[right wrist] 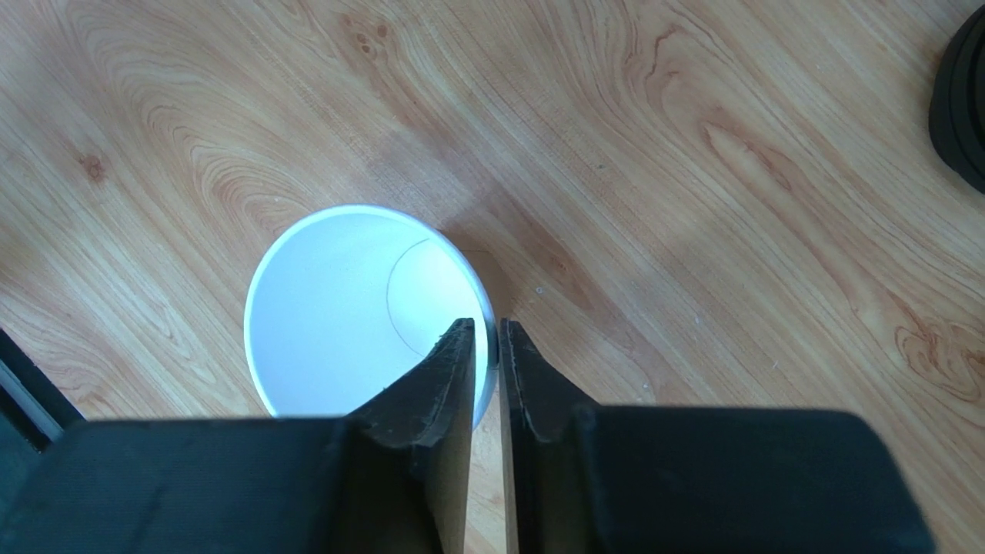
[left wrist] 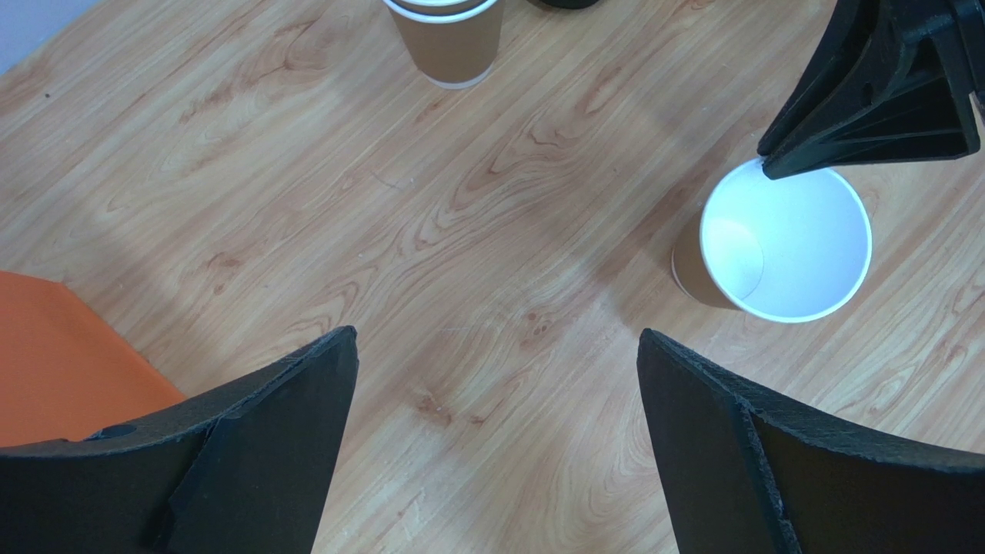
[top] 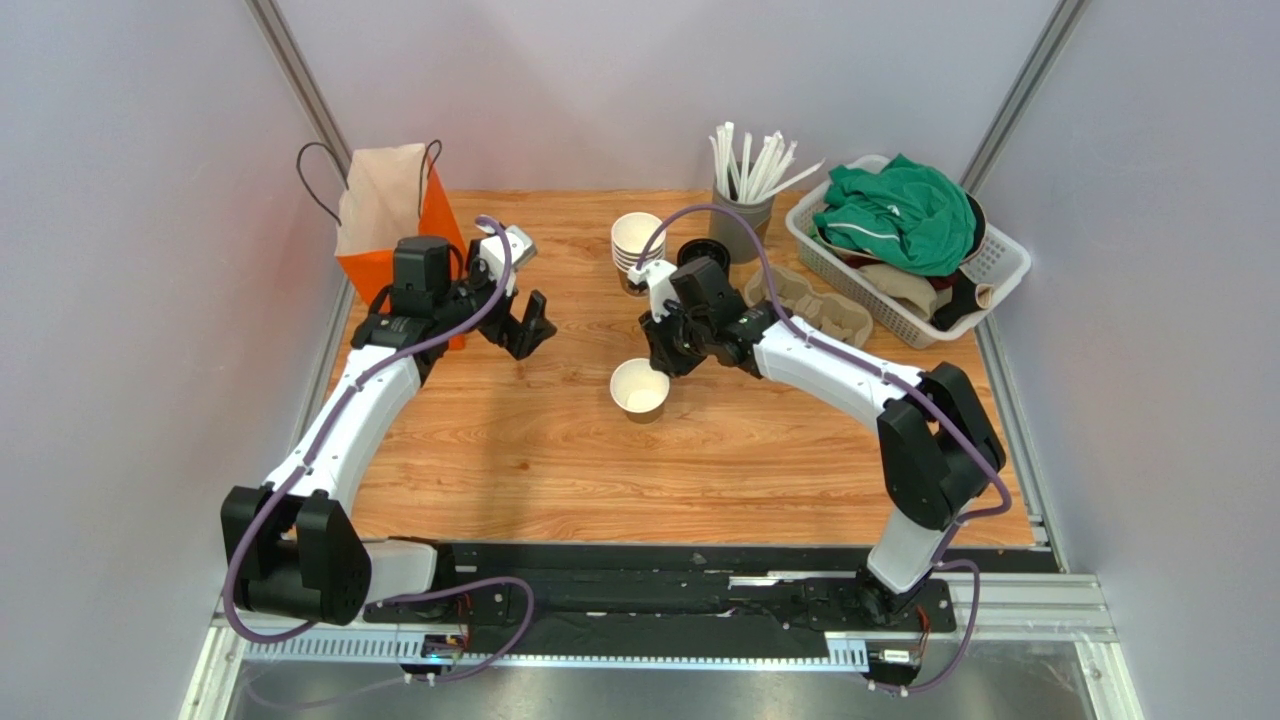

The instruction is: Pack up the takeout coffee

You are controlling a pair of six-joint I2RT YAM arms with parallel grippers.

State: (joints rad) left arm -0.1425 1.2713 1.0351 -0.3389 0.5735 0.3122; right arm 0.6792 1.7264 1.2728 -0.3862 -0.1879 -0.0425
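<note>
Tan-brown paper cup (top: 640, 387) nearest, upright about mid-table on the wooden table (top: 721, 480), lidless, cream-white inside. At the cup's 1 o'clock rim, right gripper (top: 663, 360): fingers nearly together with only a thin slit between, one inside the cup wall, one outside, rim in the slit; pinched or merely loose, impossible to tell. At the cup's 10 o'clock and well apart from it, left gripper (top: 511, 320), jaws spread wide, nothing between them, hovering over bare wood. Farther along 10 o'clock, orange bag (top: 443, 225), upright, mouth open, just beside the left wrist. At the cup's 12 o'clock, stack of lidless paper cups (top: 636, 240). Black lids (right wrist: 965, 110) cut off at the right wrist view's 2 o'clock edge. Farther back at 1 o'clock, holder of white straws (top: 747, 173). At 2 o'clock, cardboard cup carrier (top: 819, 308), then white basket (top: 992, 278) with green cloth (top: 897, 210) heaped on top.
</note>
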